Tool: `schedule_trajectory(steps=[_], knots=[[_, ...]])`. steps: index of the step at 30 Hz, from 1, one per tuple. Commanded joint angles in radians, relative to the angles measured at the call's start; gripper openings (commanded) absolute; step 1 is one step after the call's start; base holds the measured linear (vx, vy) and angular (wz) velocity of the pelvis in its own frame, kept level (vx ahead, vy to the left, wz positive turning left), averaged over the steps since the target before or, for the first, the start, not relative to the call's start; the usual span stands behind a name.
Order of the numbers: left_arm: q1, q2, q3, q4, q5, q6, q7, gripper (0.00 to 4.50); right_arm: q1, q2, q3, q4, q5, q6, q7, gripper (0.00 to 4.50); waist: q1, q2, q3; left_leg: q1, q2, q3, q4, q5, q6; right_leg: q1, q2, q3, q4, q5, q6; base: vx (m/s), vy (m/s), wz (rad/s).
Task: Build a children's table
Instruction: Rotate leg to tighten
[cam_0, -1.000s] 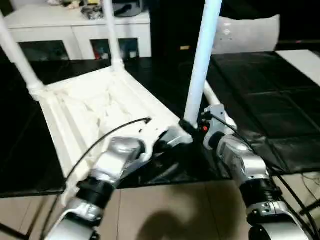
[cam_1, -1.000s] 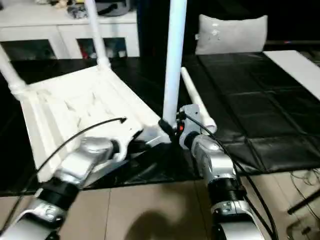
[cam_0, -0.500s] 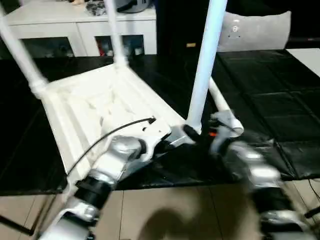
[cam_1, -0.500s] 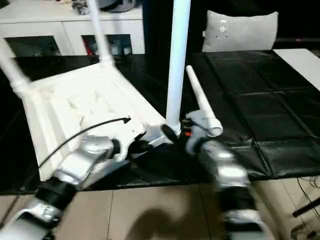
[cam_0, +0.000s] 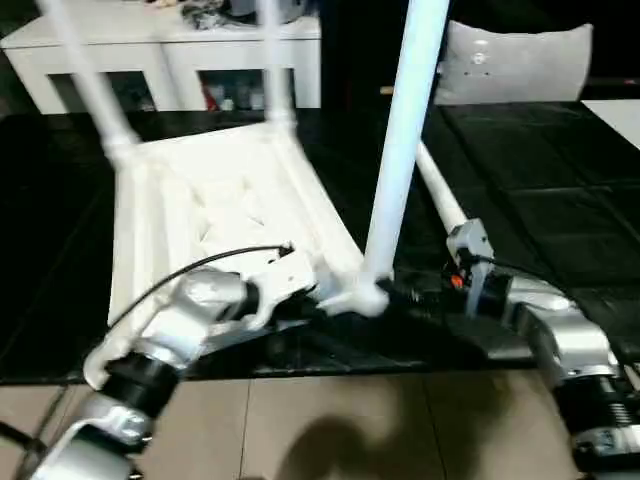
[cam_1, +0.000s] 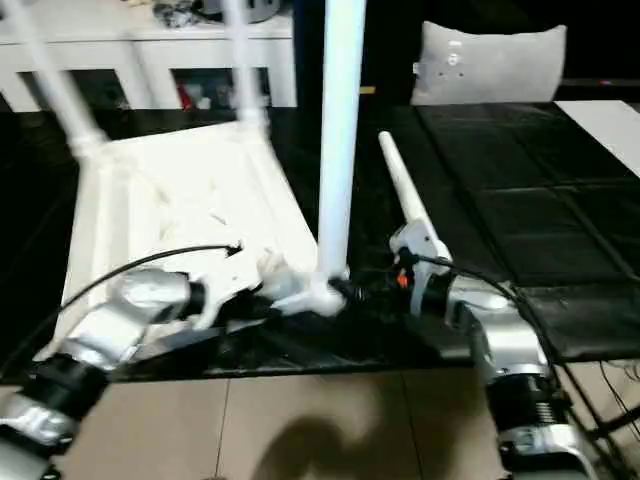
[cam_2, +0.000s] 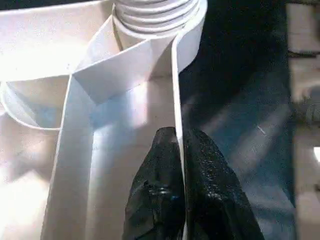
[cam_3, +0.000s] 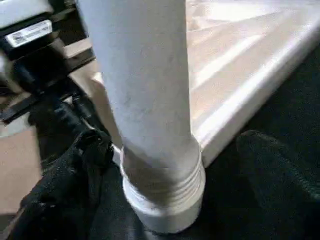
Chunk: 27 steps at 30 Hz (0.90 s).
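1. The children's table (cam_0: 215, 205) is lying upside down on a black padded mat (cam_0: 540, 215), ribbed underside facing up, and the near end looks a bit lifted.
2. The left gripper (cam_2: 181, 150) is pinched tight on the thin side rim of the tabletop. In the left wrist view the rim wall runs right between the two black fingers (cam_2: 157, 185), with the threaded corner socket just ahead of the fingertips.
3. So for the left hand, the table spreads out ahead of it and off to its left, and the near corner is basically right at its fingertips.
4. Near corner leg (cam_0: 400, 150) stands tall out of that socket, just past the left gripper and between the two hands.
5. The right gripper (cam_3: 165, 165) has its fingers spread wide on either side of that leg's threaded base, one dark finger (cam_3: 70, 185) on each side, not squeezing it.
6. A loose leg (cam_1: 400, 205) lies on the mat just beyond the right hand, pointing away from it.
7. Two far legs (cam_0: 95, 85) stick up at the far corners, well away from both hands, with a white low cabinet (cam_0: 170, 55) behind them.
8. A grey cushion (cam_0: 515, 65) sits at the back, beyond the right hand.
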Motion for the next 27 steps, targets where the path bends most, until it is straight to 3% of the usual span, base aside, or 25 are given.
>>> schedule_trajectory(steps=[1, 10, 16, 24, 27], knots=[[0.026, 0.013, -0.07, 0.009, 0.023, 0.005, -0.059, 0.0, -0.012, -0.001, 0.014, 0.002, 0.007, 0.009, 0.023, 3.96, 0.0, -0.015, -0.051, -0.001, 0.025, 0.002, -0.053, -0.096, 0.084, 0.046, -0.054, 0.046, -0.063, -0.048, -0.232, 0.0, 0.0, 0.0], [0.025, 0.032, -0.086, -0.007, 0.011, 0.0, -0.128, 0.0, -0.024, 0.022, 0.073, 0.019, 0.016, 0.058, 0.098, 3.2, 0.007, -0.018, -0.054, -0.004, 0.023, 0.001, -0.049, -0.06, 0.085, 0.05, -0.054, 0.045, -0.054, 0.01, -0.243, 0.0, 0.0, 0.0], [0.025, 0.033, -0.087, -0.009, 0.01, 0.005, -0.133, 0.0, -0.032, 0.028, 0.079, 0.045, 0.013, 0.063, 0.112, 2.64, 0.014, -0.019, -0.052, -0.003, 0.024, 0.001, -0.051, -0.077, 0.07, 0.049, -0.055, 0.046, -0.057, -0.021, -0.233, 0.0, 0.0, 0.0], [0.029, 0.028, -0.071, -0.004, 0.012, 0.03, -0.115, 0.0, 0.002, 0.022, 0.089, 0.014, 0.022, 0.087, 0.126, 2.54, 0.016, -0.018, -0.054, -0.002, 0.023, 0.001, -0.05, -0.069, 0.068, 0.05, -0.054, 0.046, -0.054, -0.001, -0.233, 0.0, 0.0, 0.0], [0.031, 0.004, -0.053, -0.006, 0.001, 0.077, -0.082, 0.0, 0.021, 0.077, 0.068, 0.02, 0.006, 0.089, -0.001, 2.54, 0.014, -0.015, -0.052, -0.003, 0.023, 0.001, -0.051, -0.073, 0.063, 0.047, -0.055, 0.047, -0.055, -0.002, -0.235, 0.0, 0.0, 0.0]])
